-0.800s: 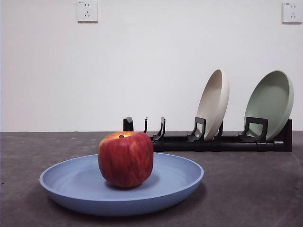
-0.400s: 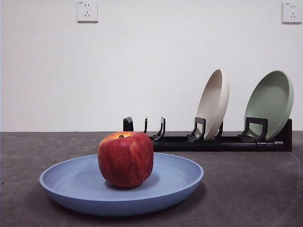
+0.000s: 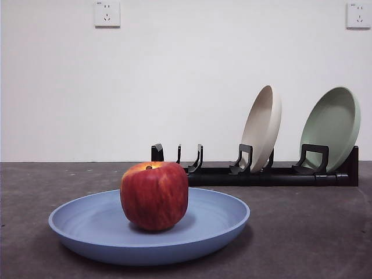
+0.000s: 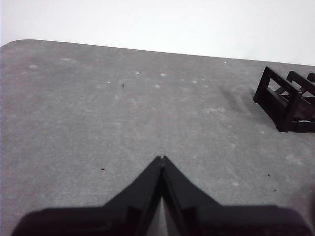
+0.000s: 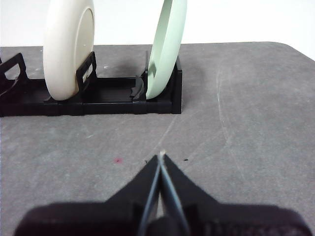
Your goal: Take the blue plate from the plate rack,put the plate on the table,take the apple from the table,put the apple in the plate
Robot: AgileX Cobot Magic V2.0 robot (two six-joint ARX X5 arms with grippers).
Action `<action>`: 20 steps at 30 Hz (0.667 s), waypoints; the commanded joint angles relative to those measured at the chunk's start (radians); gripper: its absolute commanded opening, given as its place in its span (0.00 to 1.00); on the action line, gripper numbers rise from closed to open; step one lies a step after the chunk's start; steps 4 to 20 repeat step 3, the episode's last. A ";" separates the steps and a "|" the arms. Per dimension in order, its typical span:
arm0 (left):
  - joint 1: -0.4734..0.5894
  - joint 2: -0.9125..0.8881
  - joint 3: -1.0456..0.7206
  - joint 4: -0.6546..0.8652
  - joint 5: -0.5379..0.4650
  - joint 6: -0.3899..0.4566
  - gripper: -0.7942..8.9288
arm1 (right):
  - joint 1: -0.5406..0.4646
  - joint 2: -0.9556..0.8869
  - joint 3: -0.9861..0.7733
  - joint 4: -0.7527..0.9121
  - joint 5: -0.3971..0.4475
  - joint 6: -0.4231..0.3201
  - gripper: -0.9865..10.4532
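Observation:
The red apple (image 3: 154, 195) sits upright in the middle of the blue plate (image 3: 87, 229), which lies flat on the dark grey table (image 3: 302, 232) near the front. Behind them stands the black plate rack (image 3: 256, 174), its left slots bare. In the left wrist view my left gripper (image 4: 161, 158) is shut over bare table, with the rack's end (image 4: 283, 101) off to one side. In the right wrist view my right gripper (image 5: 161, 155) is shut with nothing in it, facing the rack (image 5: 98, 105). Neither gripper shows in the front view.
A cream-beige plate (image 3: 263, 128) and a pale green plate (image 3: 332, 128) stand on edge in the rack's right slots; the right wrist view shows both, the cream-beige plate (image 5: 66, 46) and the pale green plate (image 5: 167, 46). Two wall sockets (image 3: 107, 13) sit high on the white wall.

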 commanded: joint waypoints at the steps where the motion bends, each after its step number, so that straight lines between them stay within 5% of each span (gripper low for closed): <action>1: 0.000 0.000 -0.009 0.004 0.000 0.011 0.08 | -0.001 -0.002 -0.009 0.004 -0.003 0.000 0.09; 20: 0.000 0.000 -0.009 0.004 0.000 0.011 0.08 | -0.001 -0.002 -0.009 0.004 -0.003 0.000 0.09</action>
